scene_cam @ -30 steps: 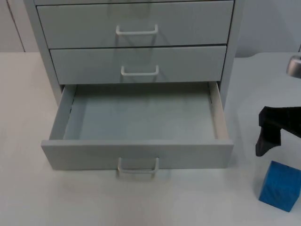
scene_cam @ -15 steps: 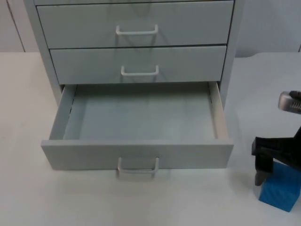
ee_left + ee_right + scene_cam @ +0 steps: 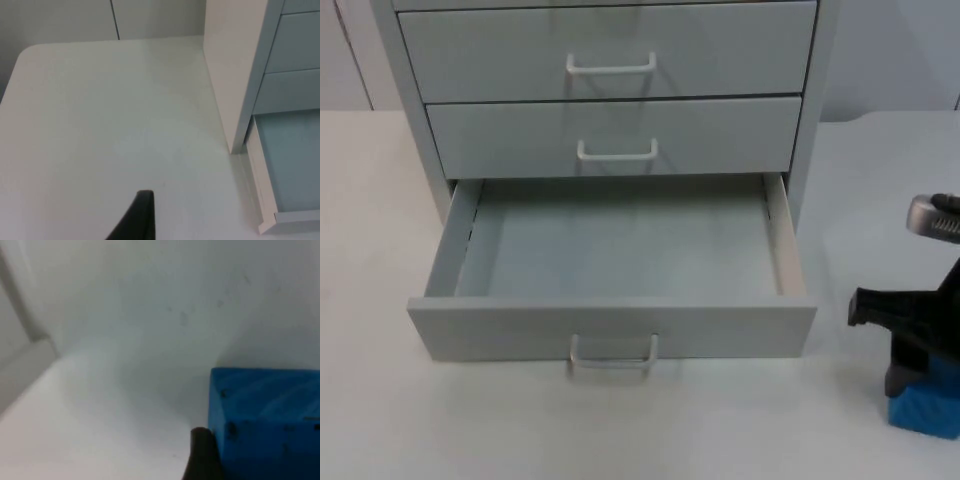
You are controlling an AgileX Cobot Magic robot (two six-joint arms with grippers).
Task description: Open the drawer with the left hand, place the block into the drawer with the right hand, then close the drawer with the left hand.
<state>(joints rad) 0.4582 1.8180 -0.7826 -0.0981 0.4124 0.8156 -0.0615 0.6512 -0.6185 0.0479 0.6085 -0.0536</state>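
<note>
1. The bottom drawer (image 3: pixel 620 255) is seen pulled open.
2. The blue block (image 3: pixel 925 405) is seen on the bench (image 3: pixel 380 400), right of the drawer.
3. The right hand (image 3: pixel 910 375) is lowered onto the block; it has closed on it.
4. The left hand (image 3: pixel 137 220) is held waiting beside the cabinet (image 3: pixel 235 70); its state cannot be told.

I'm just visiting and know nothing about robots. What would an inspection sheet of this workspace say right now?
Surface: white table, bare where visible.
Job's things: bottom drawer of the grey cabinet stands pulled open, nothing seen inside; blue block sits on the table to the drawer's right, not yet in it.
Clutter: nothing seen.
Grippers: right claw is down at the block, one fingertip beside its face; it grips the block. Left claw waits over the table beside the cabinet's side.
Cables: nothing noted.
Surroundings: grey wall behind the table.
</note>
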